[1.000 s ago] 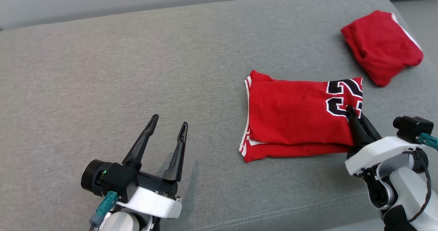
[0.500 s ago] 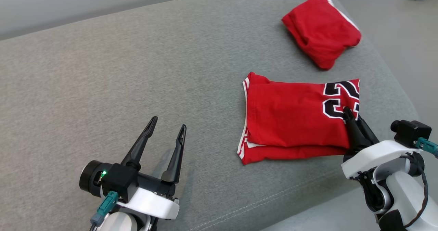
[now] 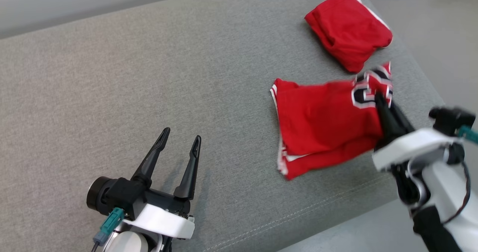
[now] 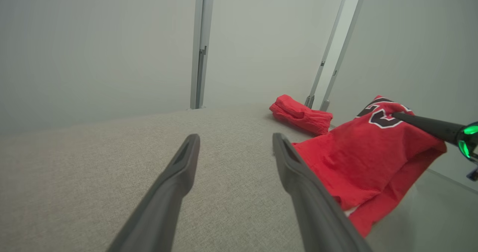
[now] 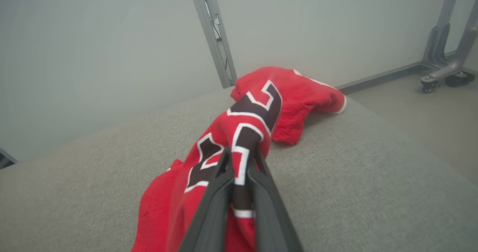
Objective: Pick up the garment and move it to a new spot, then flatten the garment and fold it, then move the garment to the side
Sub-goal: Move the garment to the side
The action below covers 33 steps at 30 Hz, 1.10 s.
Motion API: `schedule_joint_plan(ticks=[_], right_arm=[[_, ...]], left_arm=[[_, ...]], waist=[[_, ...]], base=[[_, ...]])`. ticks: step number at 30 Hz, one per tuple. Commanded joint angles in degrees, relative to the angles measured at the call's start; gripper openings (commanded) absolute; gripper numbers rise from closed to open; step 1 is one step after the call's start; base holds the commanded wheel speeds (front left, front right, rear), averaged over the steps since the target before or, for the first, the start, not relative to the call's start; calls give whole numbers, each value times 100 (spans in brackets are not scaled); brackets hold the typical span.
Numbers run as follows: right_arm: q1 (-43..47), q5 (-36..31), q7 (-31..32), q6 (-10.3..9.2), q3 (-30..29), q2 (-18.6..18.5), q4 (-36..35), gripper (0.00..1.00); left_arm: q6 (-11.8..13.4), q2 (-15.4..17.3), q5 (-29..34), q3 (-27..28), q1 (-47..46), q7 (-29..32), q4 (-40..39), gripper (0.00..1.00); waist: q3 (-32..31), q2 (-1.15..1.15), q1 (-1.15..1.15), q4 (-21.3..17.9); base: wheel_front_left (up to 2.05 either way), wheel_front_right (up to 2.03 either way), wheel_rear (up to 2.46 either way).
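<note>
Left gripper (image 3: 182, 133): hung low over the grey cushion (image 3: 112, 76), fingers spread wide, nothing between them. Garment (image 3: 321, 121): red, folded, lay on the cushion's right part, its numbered end raised off the fabric. Right gripper (image 3: 380, 97): fingers were clenched on that numbered end. Red bundle (image 3: 347, 28): sat just beyond, at the far right corner.

the grey cushion (image 3: 149, 76) lies bare across left and middle. near its right edge the jersey (image 3: 321, 121) and a red bundle (image 3: 347, 28) stand in the way; their blurred gap looks narrow.
</note>
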Motion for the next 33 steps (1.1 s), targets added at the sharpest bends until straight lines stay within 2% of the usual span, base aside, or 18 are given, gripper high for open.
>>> schedule_joint_plan(ticks=[1,5,12,20,29,33], right_arm=[[-326,-35,-84,0,80,-76,-201,0],[-898,67,-84,0,190,-72,-275,0],[-2112,104,8,0,884,-280,96,0],[-3209,210,114,0,1298,-802,716,0],[-3776,403,81,0,1503,-1494,1265,0],[-4020,473,12,0,1503,-1616,1533,0]], left_arm=[[25,12,32,195,-180,-34,-146,100],[0,12,92,243,-266,-34,-142,100],[-32,33,234,271,-379,-34,-187,100],[-42,106,359,328,-553,-34,-325,100],[-27,240,478,342,-681,-34,-417,100],[-18,315,537,315,-767,2,-485,100]], waist=[[85,0,0,69],[241,0,0,195],[592,0,0,399],[1072,0,0,528],[1542,0,0,478],[1753,0,0,436]], base=[[0,0,0],[0,0,0],[0,0,0],[0,0,0],[0,0,0],[0,0,0]])
